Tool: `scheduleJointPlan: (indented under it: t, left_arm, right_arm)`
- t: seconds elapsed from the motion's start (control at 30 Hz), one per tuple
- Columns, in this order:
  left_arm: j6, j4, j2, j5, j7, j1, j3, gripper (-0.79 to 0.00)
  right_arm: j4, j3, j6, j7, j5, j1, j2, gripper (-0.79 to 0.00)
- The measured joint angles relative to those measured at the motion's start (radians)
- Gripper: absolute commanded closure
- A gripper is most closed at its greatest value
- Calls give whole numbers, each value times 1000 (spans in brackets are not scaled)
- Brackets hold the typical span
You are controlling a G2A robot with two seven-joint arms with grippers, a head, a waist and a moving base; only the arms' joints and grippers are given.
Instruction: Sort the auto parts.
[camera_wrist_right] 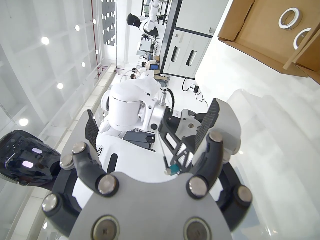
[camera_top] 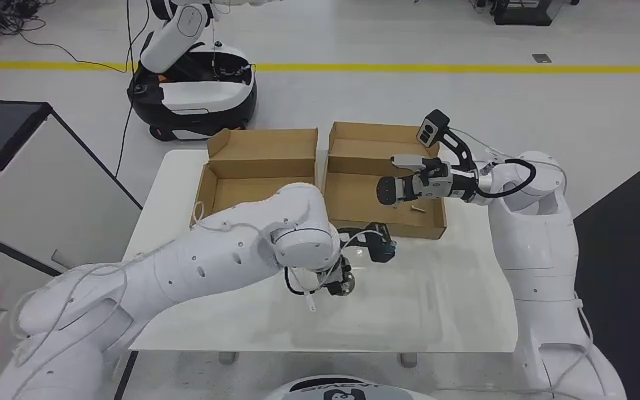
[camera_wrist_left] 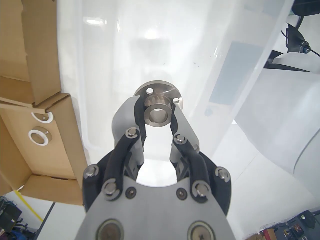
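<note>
A white rectangular table (camera_top: 450, 290) stands on a pale grey floor crossed by a yellow painted stripe (camera_top: 400, 68). A white-and-black wheeled machine (camera_top: 195, 100) stands beyond the table's far edge.

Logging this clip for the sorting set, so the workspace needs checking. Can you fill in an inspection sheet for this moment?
Surface: white table, glossy.
Job's things: flanged metal hub held in the left pincer; two white-rimmed rings in a cardboard box; a small part in the box under the right arm.
Clutter: nothing seen.
Grippers: left pincer shut on the hub; right pincer open, empty.
Cables: black cable along the right arm; floor cables.
Surroundings: another robot beyond the table; yellow floor line.
</note>
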Motion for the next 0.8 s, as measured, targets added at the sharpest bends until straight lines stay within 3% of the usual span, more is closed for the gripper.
scheduleJointPlan:
  t: [0.3,0.5,0.8]
  left_arm:
    - [34,-114,89,-66,0,-44,-103,0]
    - [23,-133,145,-31,9,26,-214,0]
    - [-17,-148,223,40,83,192,-382,0]
  right_arm:
    - [0,0,0,0,0,0,0,-785]
    - [0,0,0,0,0,0,0,-785]
    - [0,0,0,0,0,0,0,-785]
